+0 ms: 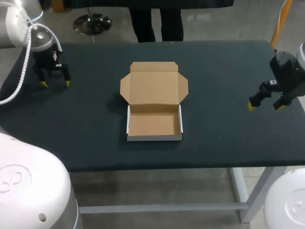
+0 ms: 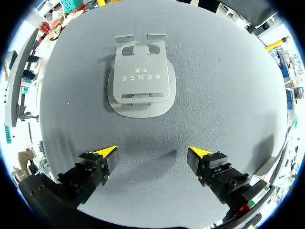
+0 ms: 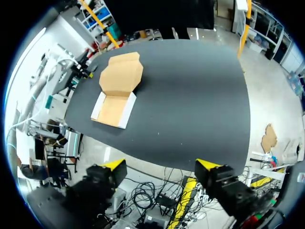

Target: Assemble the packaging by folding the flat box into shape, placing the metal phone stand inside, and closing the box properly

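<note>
The dark matte table (image 1: pixel 228 138) carries a brown cardboard box (image 1: pixel 154 125) at its middle, its tray formed and its lid lying open behind. Near the right edge the right gripper (image 1: pixel 264 106) hovers spread wide, holding nothing. Farther back on the left, the left gripper (image 1: pixel 55 84) hangs equally wide and empty, with the grey metal phone stand (image 2: pixel 140 78) flat on the table just ahead of it.
</note>
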Robot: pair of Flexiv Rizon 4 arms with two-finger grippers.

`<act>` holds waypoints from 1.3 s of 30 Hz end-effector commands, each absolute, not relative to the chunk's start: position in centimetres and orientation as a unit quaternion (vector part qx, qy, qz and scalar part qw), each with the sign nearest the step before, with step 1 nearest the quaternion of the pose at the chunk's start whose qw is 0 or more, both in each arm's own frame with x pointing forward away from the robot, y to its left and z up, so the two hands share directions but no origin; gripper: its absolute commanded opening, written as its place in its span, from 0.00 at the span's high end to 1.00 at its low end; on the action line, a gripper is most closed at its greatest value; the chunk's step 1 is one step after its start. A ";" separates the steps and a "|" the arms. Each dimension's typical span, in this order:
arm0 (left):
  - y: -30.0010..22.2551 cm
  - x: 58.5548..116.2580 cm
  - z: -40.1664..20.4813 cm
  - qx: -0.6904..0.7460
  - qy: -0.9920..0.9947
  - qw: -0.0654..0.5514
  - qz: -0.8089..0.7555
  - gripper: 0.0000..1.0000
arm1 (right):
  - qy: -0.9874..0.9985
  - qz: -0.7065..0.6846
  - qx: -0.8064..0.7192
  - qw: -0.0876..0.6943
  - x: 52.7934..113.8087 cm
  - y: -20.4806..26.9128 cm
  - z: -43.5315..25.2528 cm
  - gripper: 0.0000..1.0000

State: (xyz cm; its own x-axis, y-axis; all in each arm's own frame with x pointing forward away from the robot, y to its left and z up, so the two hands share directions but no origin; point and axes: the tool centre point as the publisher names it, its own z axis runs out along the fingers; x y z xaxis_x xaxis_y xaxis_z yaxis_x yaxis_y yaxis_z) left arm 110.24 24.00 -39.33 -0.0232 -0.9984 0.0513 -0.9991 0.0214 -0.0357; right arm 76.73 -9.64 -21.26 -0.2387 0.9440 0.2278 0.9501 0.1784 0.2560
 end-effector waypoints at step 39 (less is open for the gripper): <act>24.3 114.0 -39.0 0.695 -0.718 0.013 0.028 0.00 | -0.768 -0.172 -0.617 0.011 76.7 -9.7 -21.0 0.00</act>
